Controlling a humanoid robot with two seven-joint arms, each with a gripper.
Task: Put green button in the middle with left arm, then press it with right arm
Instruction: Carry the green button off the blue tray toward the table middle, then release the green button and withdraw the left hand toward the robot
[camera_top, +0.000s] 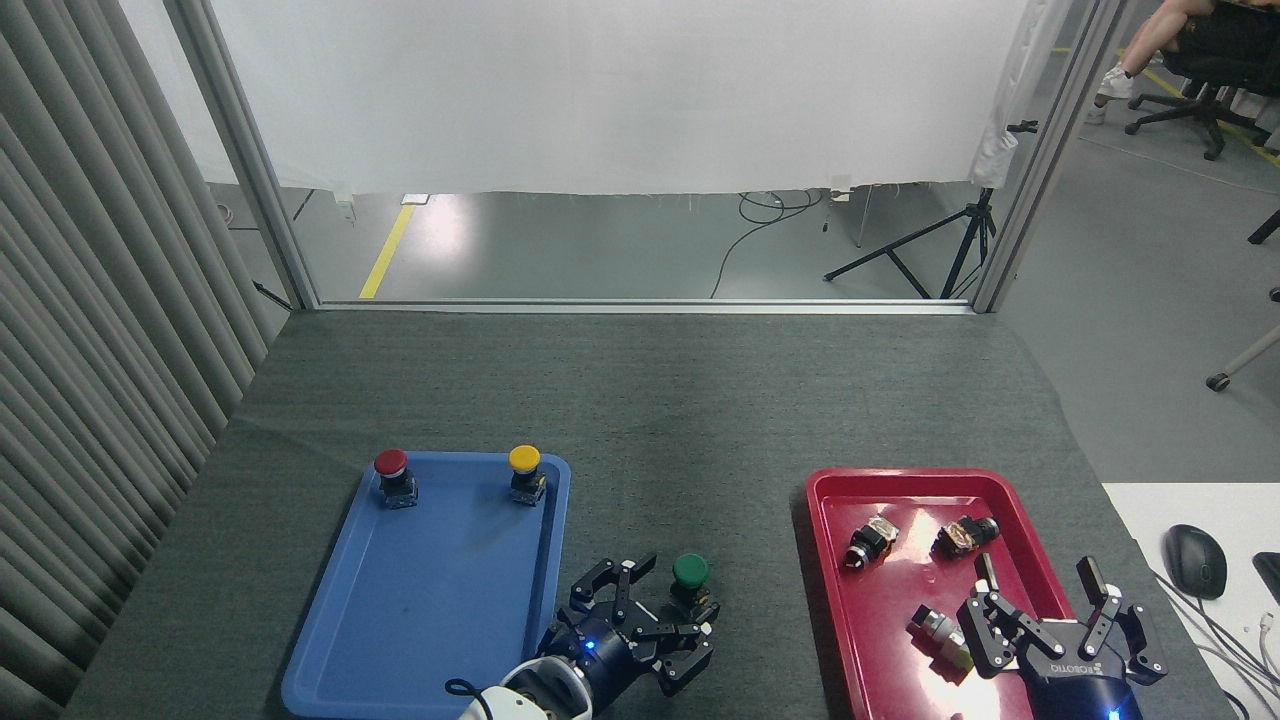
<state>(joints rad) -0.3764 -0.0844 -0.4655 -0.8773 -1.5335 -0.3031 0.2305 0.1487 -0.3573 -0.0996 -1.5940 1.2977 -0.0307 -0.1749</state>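
**Green button down on the mat, left gripper spread around it**

Black left gripper has its fingers parted wide. The green button stands upright between the finger tips, apparently on the table, on the gray mat; contact with either pad is too small to tell. It looks released, not clamped.

Position: in the gap between the blue tray and the red tray, about midway and near the table's front edge.

Handling, my read:
- Small, rigid, light. Domed cap on a narrow black boxy base, so top-heavy and easy to tip.
- Cap looks smooth and rounded: poor place to pinch, fingers would likely slide off.
- If it needs re-gripping, take the flat sides of the base, low down, jaws square to it.
- Felt-like mat should give decent friction, but an off-centre press could still topple or skid it. Press straight down on the dome's centre.

Right gripper hovers over the near part of the red tray, fingers apart, holding nothing, well apart from the button.

Red button and yellow button sit at the blue tray's far end.
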